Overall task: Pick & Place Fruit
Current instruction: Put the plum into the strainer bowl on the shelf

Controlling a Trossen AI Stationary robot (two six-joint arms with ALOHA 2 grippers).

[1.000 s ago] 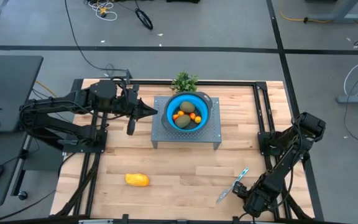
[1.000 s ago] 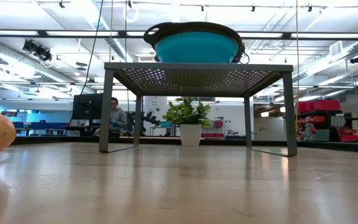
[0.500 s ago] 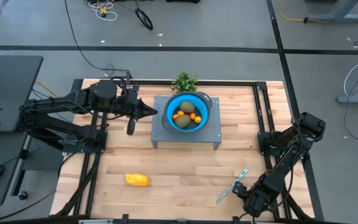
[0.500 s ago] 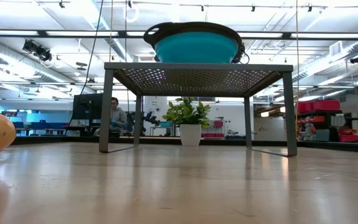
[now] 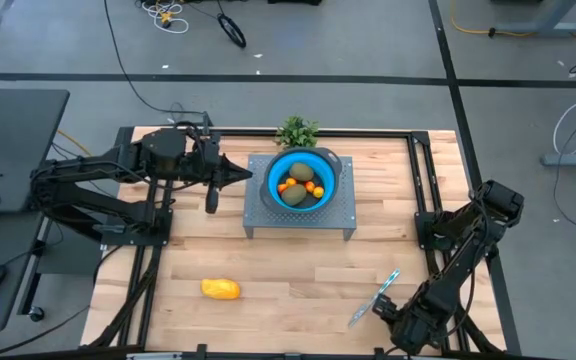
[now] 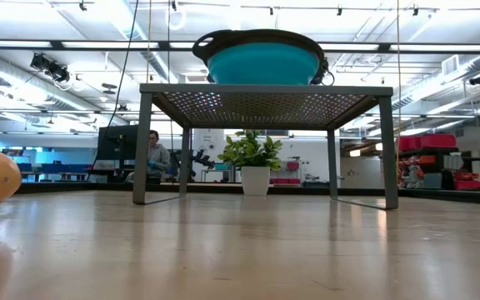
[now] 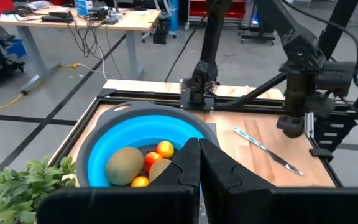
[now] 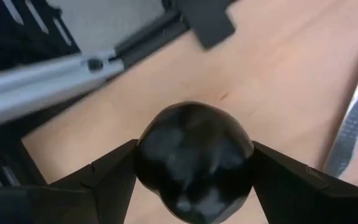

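Note:
A blue bowl [image 5: 304, 180] stands on a grey perforated stand [image 5: 300, 222]. It holds two olive-brown ovals and small orange fruit [image 7: 165, 149]. My left gripper [image 5: 246, 176] hovers shut just left of the bowl, pointing at it and touching nothing. A yellow-orange oblong fruit [image 5: 220, 289] lies on the table near the front left. At the front right corner, my right gripper [image 5: 408, 325] points down with a near-black round fruit [image 8: 194, 158] between its fingers. My right gripper pinches the near-black round fruit between its two fingers, one on each opposite side [image 8: 145, 163]. The fingers come from above, pointing steeply down. I cannot tell whether the fruit's underside is on the table or just clear of it.
A silver knife with a light-blue handle [image 5: 373, 298] lies on the wood just left of my right gripper. A green leafy sprig [image 5: 296, 131] sits behind the bowl. Black frame rails [image 5: 423, 190] run along the table's sides. Bare wood lies in front of the stand.

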